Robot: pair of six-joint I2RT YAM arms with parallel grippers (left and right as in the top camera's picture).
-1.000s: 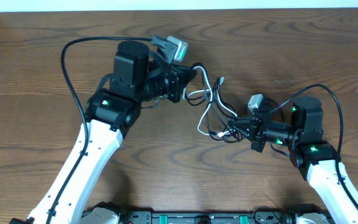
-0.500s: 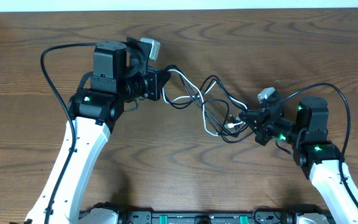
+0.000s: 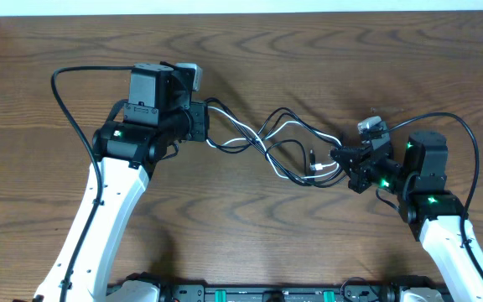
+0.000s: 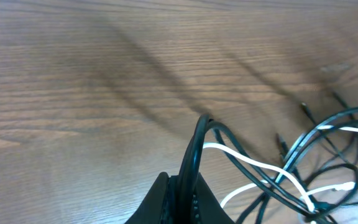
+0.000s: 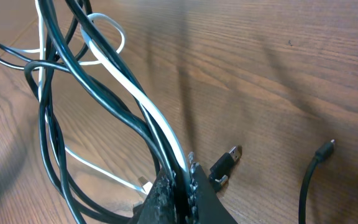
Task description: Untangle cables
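Note:
The cables are thin black cords and one white cord, stretched in loose loops between my two grippers at mid table. My left gripper is shut on a black cable at the left end; in the left wrist view that cable rises from between the fingers. My right gripper is shut on a black and a white cable at the right end, shown in the right wrist view. Small plug ends hang in the air beside the right fingers.
The wooden table runs to a white edge at the back. A thick black wire arcs from the left arm, another from the right arm. A loose black plug end hangs to the left of the right gripper.
My left gripper has moved left and my right gripper right. The cable bunch between them has been drawn out from a tight clump into longer, flatter loops.

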